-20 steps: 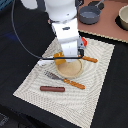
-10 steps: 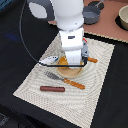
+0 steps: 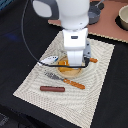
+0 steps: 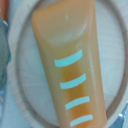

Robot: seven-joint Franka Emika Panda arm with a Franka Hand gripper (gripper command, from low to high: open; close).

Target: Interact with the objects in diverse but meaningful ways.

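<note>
Hanging low over the striped placemat [image 3: 95, 75], my arm's white body hides my gripper [image 3: 75, 61] in the exterior view, and no finger enters the wrist view, so I cannot tell whether the jaws are open or closed. Directly beneath my gripper lies the round beige plate [image 4: 17, 95], its rim ringing the wrist view. On it rests the golden-yellow bread loaf [image 4: 67, 65], lengthwise across the plate, with four pale blue-green stripes along its top; in the exterior view its golden-yellow left end shows left of my wrist. Whether I touch the loaf cannot be read from either view. Near my gripper, toward the exterior view's front, the wooden-handled fork [image 3: 65, 80] lies on the mat just past the plate rim. Farther out the same way, well apart from my gripper, lies the brown sausage [image 3: 52, 89]. Beside my gripper, on the exterior view's left, sits the small white-blue piece [image 3: 48, 60].
</note>
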